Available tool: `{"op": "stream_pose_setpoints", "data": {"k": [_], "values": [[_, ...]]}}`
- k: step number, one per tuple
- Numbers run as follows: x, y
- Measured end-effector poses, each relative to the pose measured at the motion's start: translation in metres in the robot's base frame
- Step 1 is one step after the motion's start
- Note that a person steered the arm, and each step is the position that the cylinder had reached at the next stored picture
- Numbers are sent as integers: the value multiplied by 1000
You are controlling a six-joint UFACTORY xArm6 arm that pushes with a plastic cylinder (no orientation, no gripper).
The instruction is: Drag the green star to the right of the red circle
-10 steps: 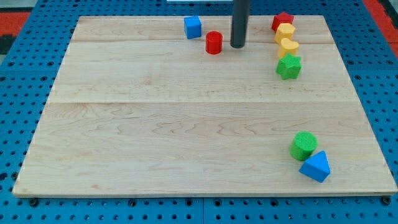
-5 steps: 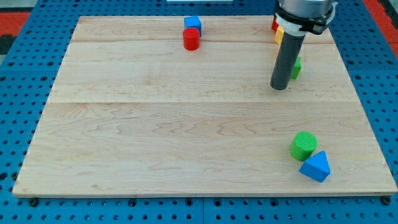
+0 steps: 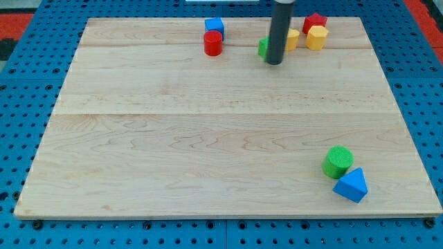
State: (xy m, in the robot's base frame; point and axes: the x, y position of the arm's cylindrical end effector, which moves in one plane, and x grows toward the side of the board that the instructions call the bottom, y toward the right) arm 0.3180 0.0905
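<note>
The red circle [image 3: 212,43] stands near the view's top, touching the blue cube [image 3: 214,28] just above it. The green star [image 3: 264,47] is mostly hidden behind my rod; only its left edge shows, some way to the right of the red circle. My tip [image 3: 274,61] rests on the board right at the star's lower right side.
A yellow block [image 3: 293,39] sits just right of the rod, another yellow block [image 3: 317,37] and a red star [image 3: 315,21] further right. A green cylinder [image 3: 338,162] and a blue triangle [image 3: 351,185] lie at the bottom right of the wooden board [image 3: 208,138].
The red circle moved left against the blue cube early on. My rod swung to the green star and pushed it up-left toward the red circle; one yellow block shifted too.
</note>
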Motion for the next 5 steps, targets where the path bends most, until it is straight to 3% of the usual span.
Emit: {"op": "stream_pose_setpoints", "data": {"k": [1,3,4,5], "values": [[16,58],[-29,-10],[-15,-61],[-10,43]]}}
